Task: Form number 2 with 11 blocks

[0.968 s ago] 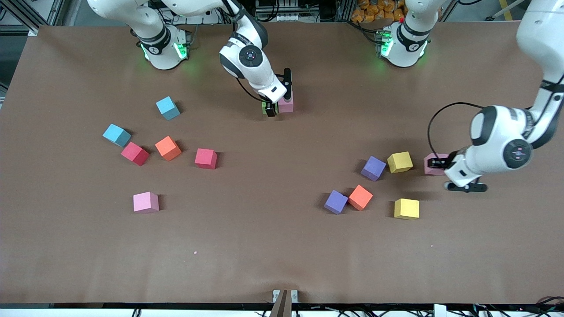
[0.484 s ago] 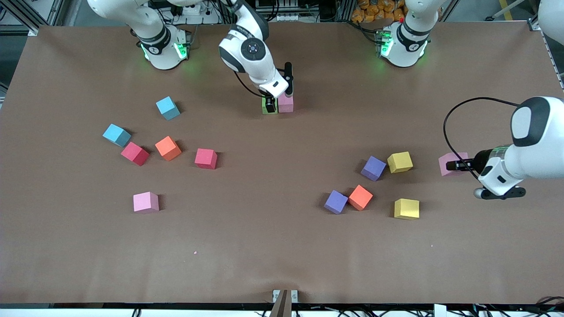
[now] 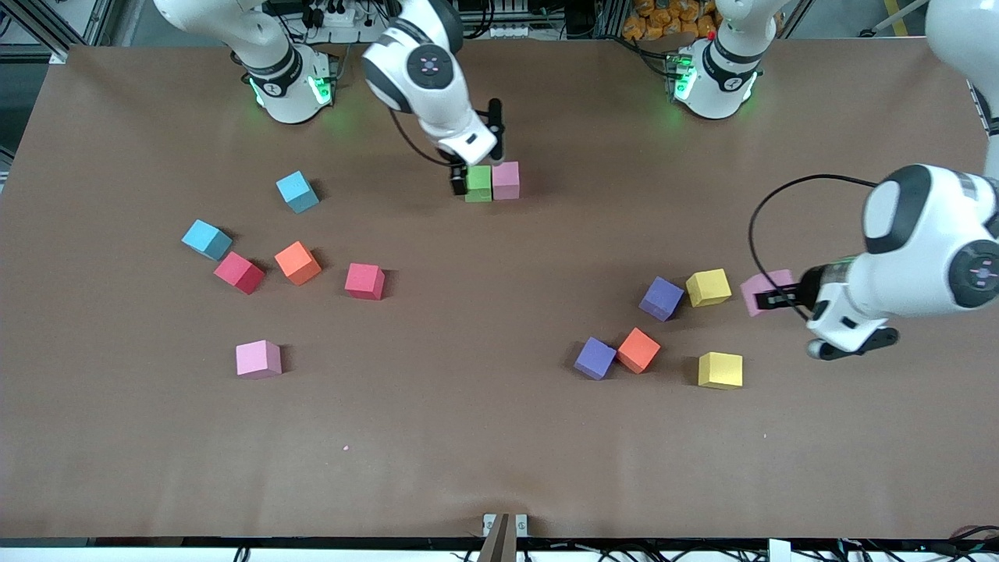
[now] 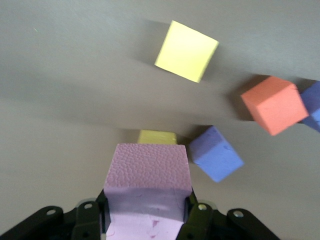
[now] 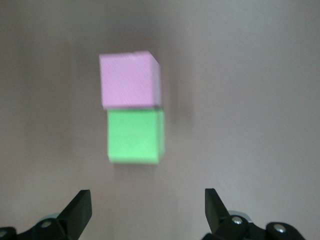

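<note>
The left gripper (image 3: 769,299) has its fingers (image 4: 196,220) clenched on a pink block (image 3: 761,290), carried above the tabletop (image 3: 484,437) toward the left arm's end, just beside a yellow block (image 3: 709,287). In the left wrist view the held pink block (image 4: 148,187) fills the gap between the two fingers, with the yellow one peeking out under it.

The right gripper (image 3: 478,156) hangs with its fingers (image 5: 77,212) spread wide and released, holding nothing, over a green block (image 3: 478,183) and a second pink block (image 3: 506,180). These two sit side by side and touching, near the middle of the tabletop's edge where the robots' bases stand.

Toward the left arm's end lie two purple blocks (image 3: 662,298) (image 3: 595,358), an orange block (image 3: 638,350) touching the nearer purple one, and another yellow block (image 3: 719,370). Toward the right arm's end lie two light-blue cubes (image 3: 297,191) (image 3: 207,239), two red blocks (image 3: 239,272) (image 3: 364,281), a second orange block (image 3: 297,262) and a third pink block (image 3: 258,359), all apart from the green and pink pair.

The tabletop is covered in a plain matte brown sheet. Along its edge by the bases are metal framing, cables and green lights on both bases. No writing can be read.
</note>
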